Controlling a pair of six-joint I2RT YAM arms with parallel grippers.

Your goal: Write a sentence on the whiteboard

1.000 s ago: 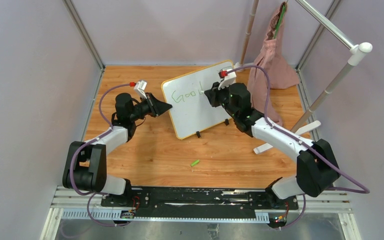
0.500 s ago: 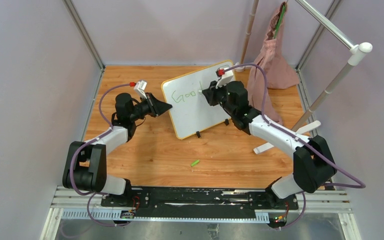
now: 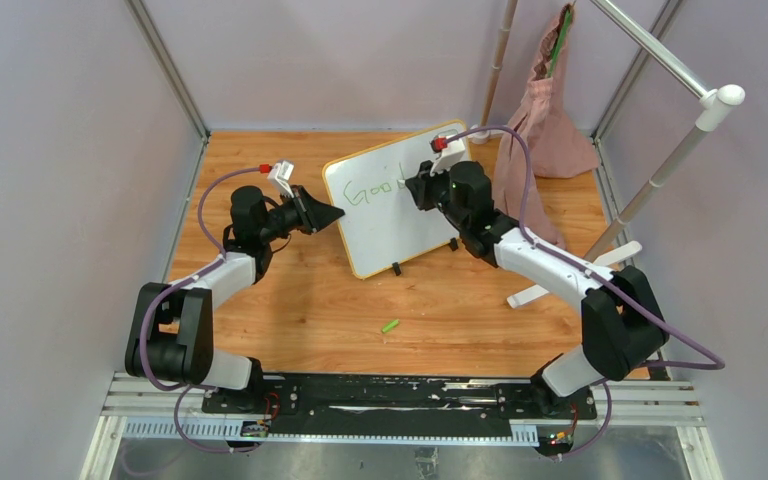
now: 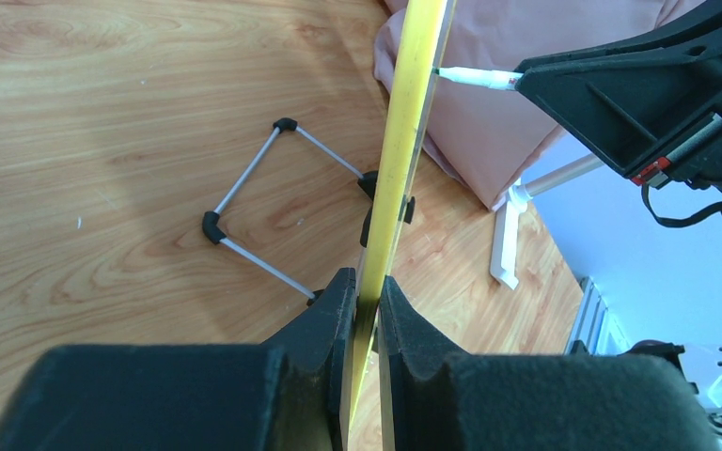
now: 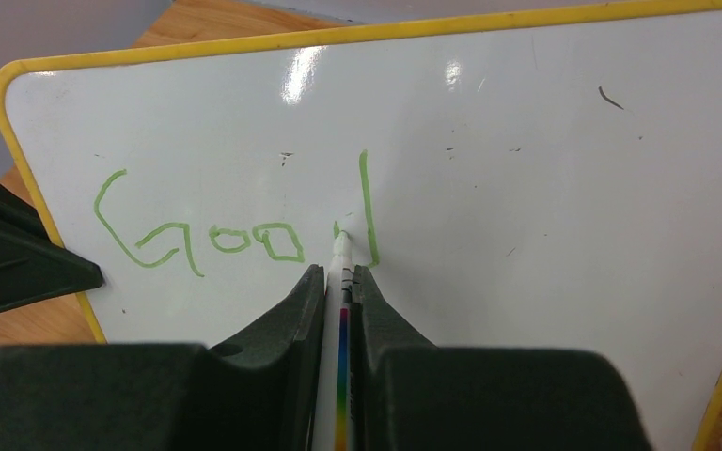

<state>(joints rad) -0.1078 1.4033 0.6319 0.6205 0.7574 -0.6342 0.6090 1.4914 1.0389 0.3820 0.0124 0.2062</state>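
"Two pincers, one board: what has the left one got?"

"The left gripper has its jaws pinched together on the yellow edge of the whiteboard, at the board's 9 o'clock side as seen from overhead."

"And the right?"

"The right gripper is clamped on a white marker with a rainbow stripe down its barrel. The tip touches the white face, just at 9 o'clock of a tall green stroke."

"What is written?"

"Green lettering: a 'G', two boxy 'o's and a short mark beside that stroke. It runs from the board's 9 o'clock side toward its middle."

"Where does the board stand?"

"Propped at a tilt on the wooden table, toward 12 o'clock of the tabletop, between the two arms. A wire stand rests on the wood behind it."

"Around it?"

"A small green cap lies at 6 o'clock of the board, well apart. A pink cloth sits at its 2 o'clock, near a white rack."
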